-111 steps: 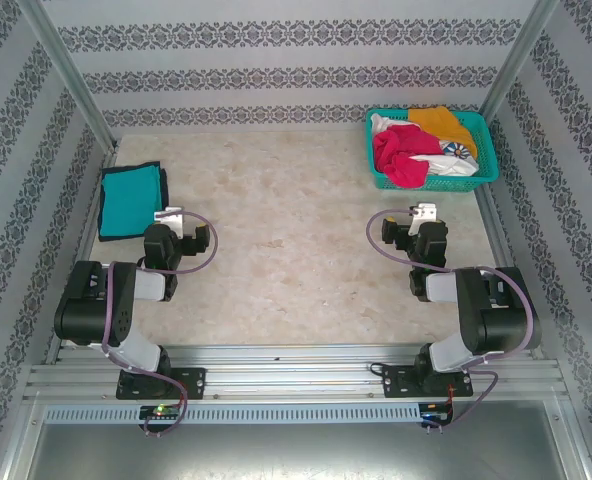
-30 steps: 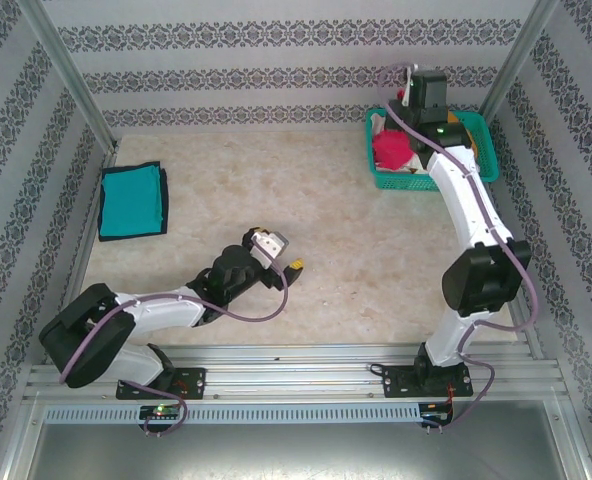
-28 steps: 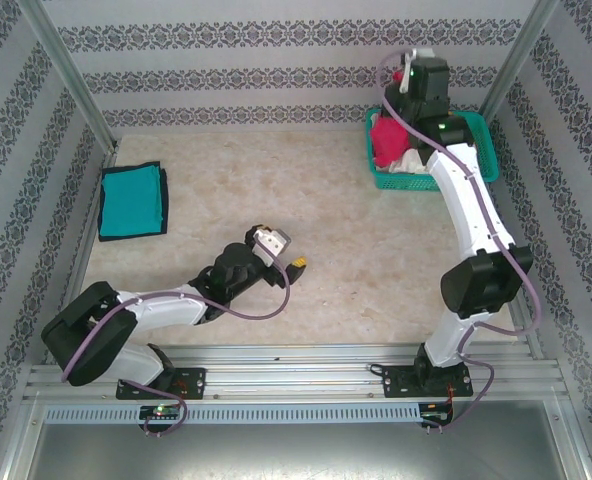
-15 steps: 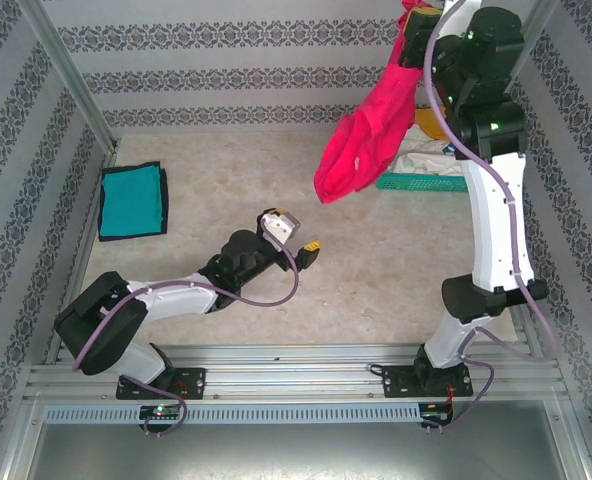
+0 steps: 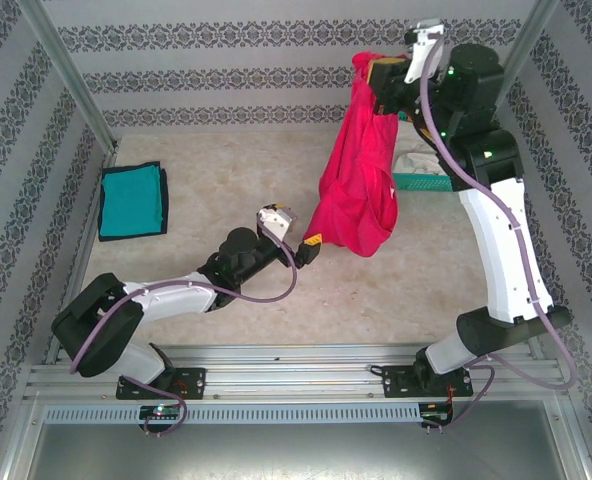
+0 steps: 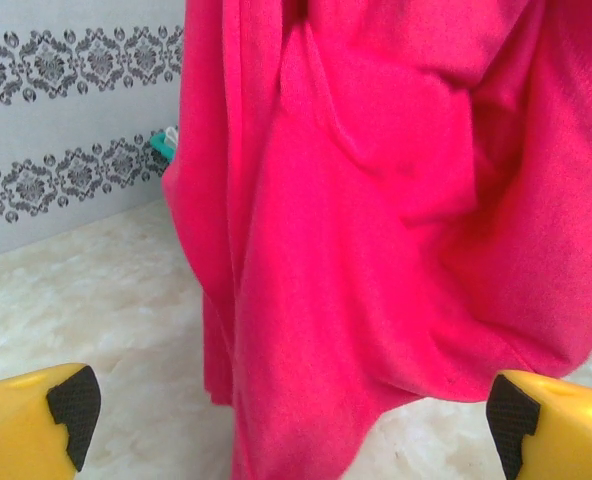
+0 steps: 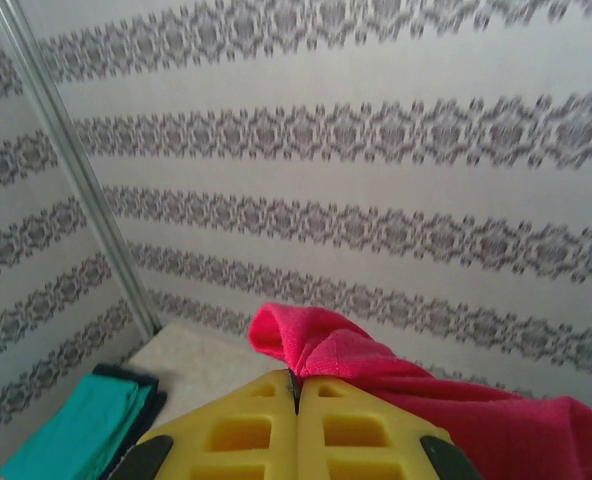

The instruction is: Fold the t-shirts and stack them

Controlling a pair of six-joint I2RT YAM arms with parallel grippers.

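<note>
Where the pink-red tee hangs: pink-red t-shirt (image 5: 361,180) dangles from R tool (image 5: 380,74), high over right half of bench (image 5: 226,160). Cloth drapes down in long folds, bottom bunched. Can't tell if lowest edge touches bench.
R tool: yellow fingers (image 7: 246,420) pressed together, clamped on a top fold of the shirt. On R wrist cam a hump of pink cloth pokes out just past the tips.
R arm: reared up tall from its base at near-right, wrist bent over toward centre.
L tool (image 5: 302,240): stands wide apart, holding nothing. L arm lies low across bench, reaching toward centre.
L tool vs shirt: tool sits just beside shirt's lower left edge. On L wrist cam the two yellow fingertips (image 6: 36,420) sit at the bottom corners w/ the shirt hanging ahead btw them, no contact seen.
Teal tee: teal t-shirt (image 5: 132,200), folded flat w/ dark edging, far-left side of bench, well apart from both tools.
Basket: teal mesh basket (image 5: 421,182) at far-right, mostly hidden behind shirt & R arm. Bit of white cloth (image 5: 416,160) shows in it.
</note>
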